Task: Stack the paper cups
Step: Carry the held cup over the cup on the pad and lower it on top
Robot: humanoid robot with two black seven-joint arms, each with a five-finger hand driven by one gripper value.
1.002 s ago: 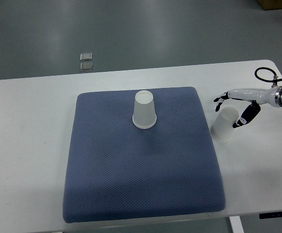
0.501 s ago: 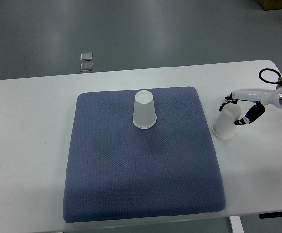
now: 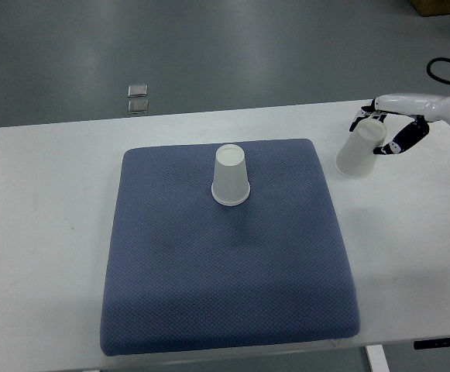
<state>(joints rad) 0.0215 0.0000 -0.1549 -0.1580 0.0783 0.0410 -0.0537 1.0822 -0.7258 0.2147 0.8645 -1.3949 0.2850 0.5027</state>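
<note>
White table (image 3: pixel 46 232), blue mat (image 3: pixel 225 271) across its middle. One paper cup (image 3: pixel 231 176) stands upside down on the mat's far half; being inverted, I can't see inside it. Off the mat to the right, my right hand (image 3: pixel 383 132) has its fingers closed around the closed end of a second cup (image 3: pixel 359 149), tilted, open mouth angled down-left, seemingly clear of the table. Nothing visible inside it. Left hand out of frame.

Risks as I judge them: the grip is only at the narrow end, so the cup could slip or crush. The tilt could catch the standing cup's rim and topple it.
</note>
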